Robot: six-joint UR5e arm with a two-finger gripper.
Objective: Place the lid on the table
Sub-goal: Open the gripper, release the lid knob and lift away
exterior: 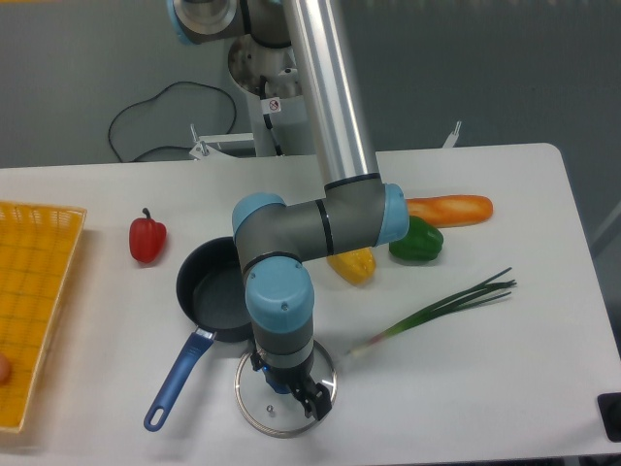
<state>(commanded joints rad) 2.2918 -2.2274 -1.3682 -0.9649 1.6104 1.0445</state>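
The glass lid (pixel 254 406) with its silver rim lies flat on the white table (pixel 466 369), just in front of the dark saucepan (pixel 215 291) with the blue handle (pixel 175 383). My gripper (pixel 289 386) points straight down over the lid's centre. Its black fingers (pixel 316 404) show spread to either side of the wrist, so it looks open. The wrist hides the lid's blue knob. The saucepan is uncovered and looks empty.
A yellow woven tray (pixel 34 301) sits at the left edge. A red pepper (pixel 147 238) is left of the pan. A yellow pepper (pixel 353 265), a green pepper (pixel 417 241), a carrot (pixel 448 208) and a spring onion (pixel 446 306) lie to the right.
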